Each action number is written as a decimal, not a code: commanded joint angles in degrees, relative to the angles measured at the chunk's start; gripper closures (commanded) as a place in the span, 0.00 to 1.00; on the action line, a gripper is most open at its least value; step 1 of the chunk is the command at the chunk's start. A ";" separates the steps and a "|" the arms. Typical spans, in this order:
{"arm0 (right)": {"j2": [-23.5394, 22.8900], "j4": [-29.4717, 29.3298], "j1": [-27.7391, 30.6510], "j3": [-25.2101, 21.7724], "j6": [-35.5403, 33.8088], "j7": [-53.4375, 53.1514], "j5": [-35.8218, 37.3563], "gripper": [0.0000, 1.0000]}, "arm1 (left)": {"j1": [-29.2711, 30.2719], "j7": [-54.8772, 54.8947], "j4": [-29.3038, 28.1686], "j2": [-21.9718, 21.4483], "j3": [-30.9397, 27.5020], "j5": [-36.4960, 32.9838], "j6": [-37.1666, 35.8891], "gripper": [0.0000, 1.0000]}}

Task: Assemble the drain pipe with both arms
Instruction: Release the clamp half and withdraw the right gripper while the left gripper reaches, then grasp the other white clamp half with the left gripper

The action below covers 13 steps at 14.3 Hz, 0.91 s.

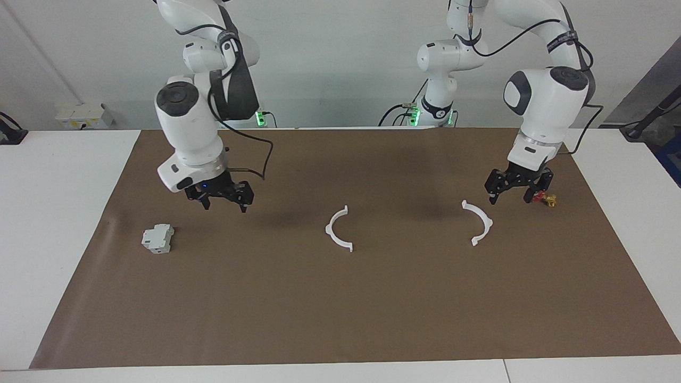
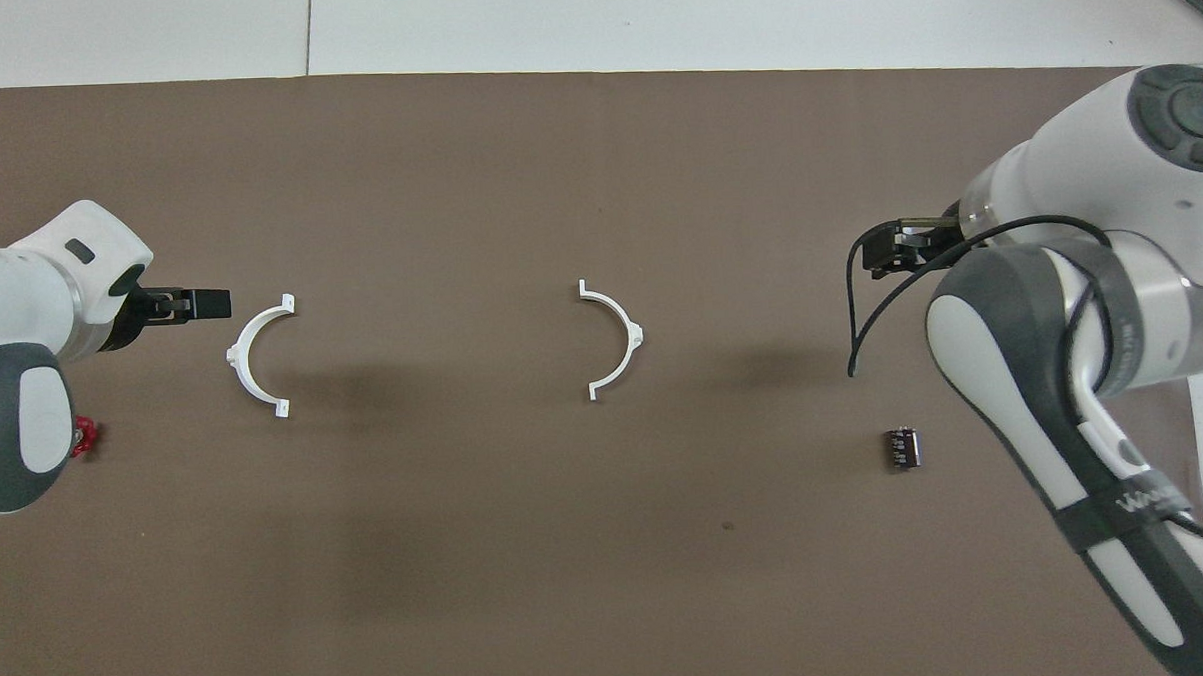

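A white counter (image 1: 64, 223) carries a brown mat (image 1: 340, 308). On the mat lie two white half-ring arcs, one mid-mat (image 1: 337, 230), one (image 1: 479, 222) toward the left arm's end, a red-and-yellow valve (image 1: 546, 199), a grey-white block (image 1: 157, 238) and a small black cylinder (image 2: 903, 449)

half-rings (image 1: 339, 230) (image 1: 479, 223) well apart on mat (image 1: 372, 319) | block (image 1: 158, 238) at right arm's end
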State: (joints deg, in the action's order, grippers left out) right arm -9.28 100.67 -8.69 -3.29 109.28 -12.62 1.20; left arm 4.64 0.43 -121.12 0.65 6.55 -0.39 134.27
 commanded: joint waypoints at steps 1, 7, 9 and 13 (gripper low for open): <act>3.74 1.45 5.85 0.91 -2.92 6.27 -0.06 0.00 | 1.68 1.32 -5.69 -0.65 0.13 0.83 5.82 0.00; 8.05 -3.36 10.18 0.56 -11.96 12.00 -0.14 0.00 | 1.78 -7.86 -8.34 4.00 0.13 0.83 10.48 0.00; 8.14 -7.32 10.18 0.12 -15.31 11.83 0.47 0.00 | 1.60 -15.60 -8.78 5.58 0.13 0.83 11.19 0.00; 8.05 -12.08 10.27 -0.14 -21.64 12.00 0.74 0.00 | 1.68 -18.97 -9.21 5.94 0.13 0.83 11.19 0.00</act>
State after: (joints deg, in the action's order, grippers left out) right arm -0.35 91.01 1.12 -3.54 90.74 -1.68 1.43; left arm 6.49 -17.15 -129.28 7.08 6.87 -0.34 144.31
